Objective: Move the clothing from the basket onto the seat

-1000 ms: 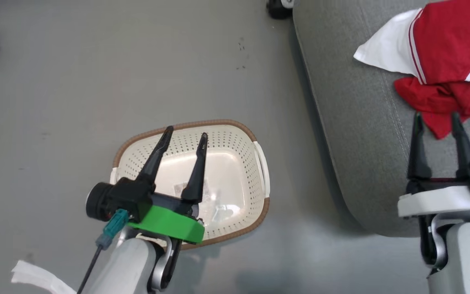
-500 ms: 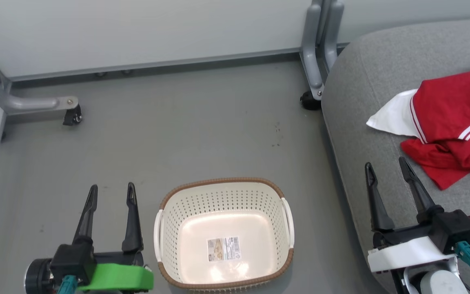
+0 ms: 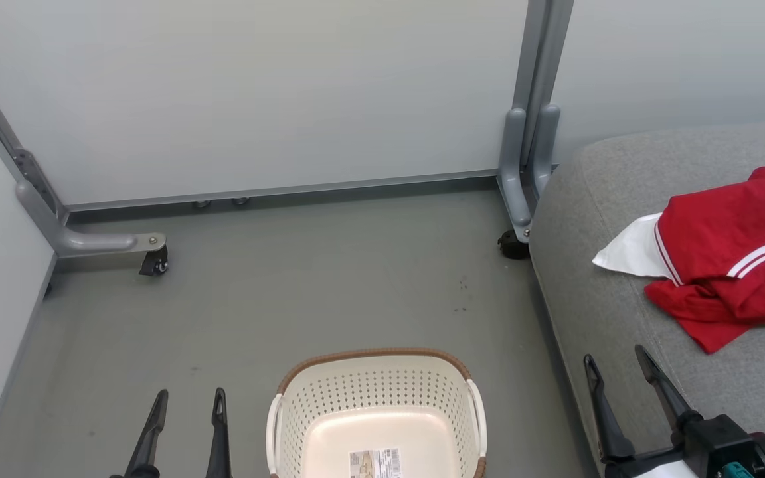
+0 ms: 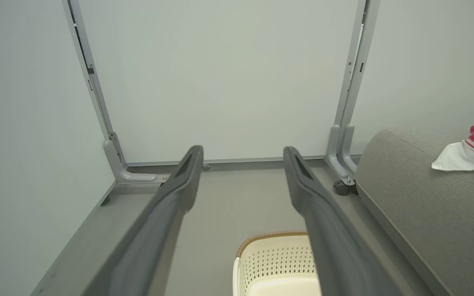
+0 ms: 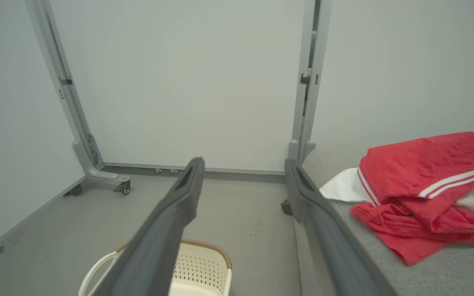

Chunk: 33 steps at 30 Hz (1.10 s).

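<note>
While the clothing (image 3: 721, 259) lay on the right-hand seat (image 3: 621, 332), the basket (image 3: 369, 388) stood empty. Left gripper (image 3: 190, 393) and right gripper (image 3: 614, 354) gaped, unladen. Task probably finished; arms need only park.

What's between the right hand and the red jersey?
Bare grey sofa cushion, nothing else; the head view shows that stretch between the open right hand and the jersey.

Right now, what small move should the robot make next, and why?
Probably none, other than resting both arms. The red jersey lies on the grey seat. The basket shows just a label sticker on its visible floor. The left hand and right hand are open and hold nothing, so the task looks done.
</note>
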{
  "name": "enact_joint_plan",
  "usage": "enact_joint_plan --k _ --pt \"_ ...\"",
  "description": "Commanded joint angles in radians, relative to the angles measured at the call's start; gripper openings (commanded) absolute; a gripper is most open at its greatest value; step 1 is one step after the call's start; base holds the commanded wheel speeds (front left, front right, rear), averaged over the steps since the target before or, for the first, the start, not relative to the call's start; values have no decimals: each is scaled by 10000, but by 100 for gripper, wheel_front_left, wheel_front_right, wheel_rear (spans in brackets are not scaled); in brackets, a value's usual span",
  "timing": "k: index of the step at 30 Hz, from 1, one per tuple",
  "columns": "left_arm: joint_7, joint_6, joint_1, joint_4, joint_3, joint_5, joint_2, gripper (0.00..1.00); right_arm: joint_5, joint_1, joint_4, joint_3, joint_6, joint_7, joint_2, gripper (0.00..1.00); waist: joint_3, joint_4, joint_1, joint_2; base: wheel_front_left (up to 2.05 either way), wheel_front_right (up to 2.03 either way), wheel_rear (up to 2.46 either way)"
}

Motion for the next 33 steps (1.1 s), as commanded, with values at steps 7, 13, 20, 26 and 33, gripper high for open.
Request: enact_joint_plan --k 7,13,20,26,33 --pt "3 -149 116 75 245 104 -23 100 53 205 114 63 -14 -35 -13 100 -135 -244 1 0 0 0 0" --pt "3 -104 48 128 185 48 -28 100 53 234 97 -6 -14 -35 -3 100 -98 -278 1 0 0 0 0" --pt "6 -51 81 456 96 -60 -35 0 51 94 265 -36 0 13 19 0 -54 -271 1 0 0 0 0" --pt "217 -99 -135 571 151 -1224 4 0 1276 -65 387 -54 -1 199 -19 0 -15 -257 1 0 0 0 0" --pt "502 -179 -479 782 246 -2614 76 0 2750 -407 635 -102 -1 461 -103 0 31 -240 1 0 0 0 0"
